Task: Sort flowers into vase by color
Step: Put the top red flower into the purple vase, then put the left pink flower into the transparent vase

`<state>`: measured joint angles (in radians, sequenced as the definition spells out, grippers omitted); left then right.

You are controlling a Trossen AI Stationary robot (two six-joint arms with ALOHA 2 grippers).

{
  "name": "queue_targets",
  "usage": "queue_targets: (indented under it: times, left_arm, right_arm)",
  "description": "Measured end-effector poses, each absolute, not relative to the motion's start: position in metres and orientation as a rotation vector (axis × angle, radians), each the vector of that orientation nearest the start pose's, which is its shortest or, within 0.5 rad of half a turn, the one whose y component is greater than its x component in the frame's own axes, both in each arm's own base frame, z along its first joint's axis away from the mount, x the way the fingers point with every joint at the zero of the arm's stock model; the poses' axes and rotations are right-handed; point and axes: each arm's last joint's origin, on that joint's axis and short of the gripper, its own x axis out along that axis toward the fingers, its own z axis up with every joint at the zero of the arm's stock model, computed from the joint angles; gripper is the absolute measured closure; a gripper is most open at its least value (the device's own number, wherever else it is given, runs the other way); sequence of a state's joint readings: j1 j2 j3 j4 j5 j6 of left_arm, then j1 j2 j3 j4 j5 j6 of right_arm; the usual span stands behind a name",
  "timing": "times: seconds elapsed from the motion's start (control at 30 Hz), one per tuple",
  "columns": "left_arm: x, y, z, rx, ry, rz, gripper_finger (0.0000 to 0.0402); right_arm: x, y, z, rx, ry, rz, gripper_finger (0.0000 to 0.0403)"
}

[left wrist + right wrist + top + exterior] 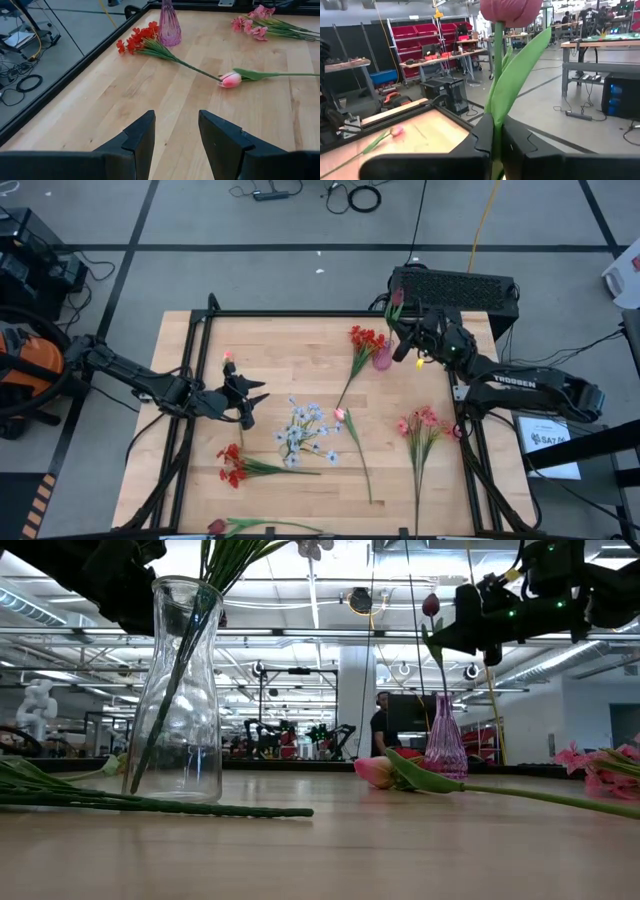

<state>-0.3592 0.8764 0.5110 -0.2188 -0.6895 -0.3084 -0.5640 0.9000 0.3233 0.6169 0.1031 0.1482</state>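
My right gripper (404, 330) hovers over the pink glass vase (383, 359) at the table's far right, shut on a red tulip (512, 10). The bud (431, 605) stands above the fingers and the stem runs down to the vase's neck (444, 705). My left gripper (175, 117) is open above bare wood left of centre (254, 392), holding nothing. A clear vase (180, 690) holds pale blue-lavender sprays (305, 430). Lying flat on the table are two pink tulips (230, 79), two red sprays (366, 340) (233, 465), a pink spray (420, 423) and another red tulip (218, 527). My right gripper pinches the red tulip's stem (496, 131) between its two fingers, below the bud and beside the long leaf (520, 75). The fingers come about level from the table's right, across the stem. The tulip stands upright, lifted off the table, its lower end at the pink vase's mouth.
A black box (455, 285) sits just beyond the table's far right corner, behind my right gripper. The black frame rail (300, 313) runs round the tabletop. Bare wood lies between the left gripper and one pink tulip. A person (380, 725) stands far off in the room.
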Motion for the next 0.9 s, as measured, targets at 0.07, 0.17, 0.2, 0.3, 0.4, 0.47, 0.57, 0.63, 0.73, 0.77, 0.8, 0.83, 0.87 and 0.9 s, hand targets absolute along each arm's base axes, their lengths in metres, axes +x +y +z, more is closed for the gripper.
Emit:
queue_targets:
  times: [0.07, 0.17, 0.2, 0.3, 0.4, 0.47, 0.57, 0.63, 0.73, 0.77, 0.8, 0.83, 0.87, 0.9]
  left_arm:
    - [0.172, -0.045, 0.225, -0.005, 0.451, 0.394, 0.0243]
    - [0.172, -0.045, 0.225, -0.005, 0.451, 0.394, 0.0243]
    - [0.172, -0.045, 0.225, -0.006, 0.451, 0.394, 0.0243]
    - [0.172, -0.045, 0.225, -0.005, 0.451, 0.394, 0.0243]
    - [0.172, -0.045, 0.225, -0.006, 0.451, 0.394, 0.0243]
    - [0.172, -0.045, 0.225, -0.006, 0.451, 0.394, 0.0243]
    - [0.172, -0.045, 0.225, -0.006, 0.451, 0.394, 0.0243]
    - [0.172, -0.045, 0.225, -0.006, 0.451, 0.393, 0.0243]
    - [0.172, -0.045, 0.225, -0.006, 0.451, 0.393, 0.0243]
    - [0.172, -0.045, 0.225, -0.006, 0.451, 0.393, 0.0243]
    - [0.172, -0.045, 0.225, -0.006, 0.451, 0.393, 0.0243]
    - [0.172, -0.045, 0.225, -0.006, 0.451, 0.393, 0.0243]
    - [0.172, -0.045, 0.225, -0.007, 0.451, 0.393, 0.0243]
    - [0.172, -0.045, 0.225, -0.006, 0.451, 0.392, 0.0243]
  right_arm:
    - [0.159, -0.104, 0.231, 0.136, -0.091, -0.663, 0.0377]
    - [0.159, -0.104, 0.231, 0.137, -0.093, -0.663, 0.0361]
    - [0.159, -0.104, 0.232, 0.137, -0.095, -0.663, 0.0354]
    - [0.159, -0.104, 0.232, 0.137, -0.095, -0.663, 0.0326]
    - [0.160, -0.105, 0.233, 0.167, -0.084, -0.664, 0.0295]
    - [0.161, -0.105, 0.237, 0.189, -0.062, -0.666, 0.0275]
    - [0.162, -0.106, 0.247, 0.200, 0.023, -0.673, 0.0250]
    - [0.162, -0.106, 0.256, 0.187, 0.125, -0.678, 0.0237]
    - [0.161, -0.105, 0.273, 0.176, 0.262, -0.679, 0.0221]
    - [0.160, -0.105, 0.279, 0.182, 0.300, -0.682, 0.0217]
    - [0.159, -0.104, 0.284, 0.187, 0.330, -0.687, 0.0213]
    - [0.158, -0.104, 0.290, 0.190, 0.351, -0.697, 0.0210]
    - [0.156, -0.103, 0.296, 0.195, 0.369, -0.707, 0.0207]
    - [0.154, -0.102, 0.301, 0.204, 0.384, -0.710, 0.0205]
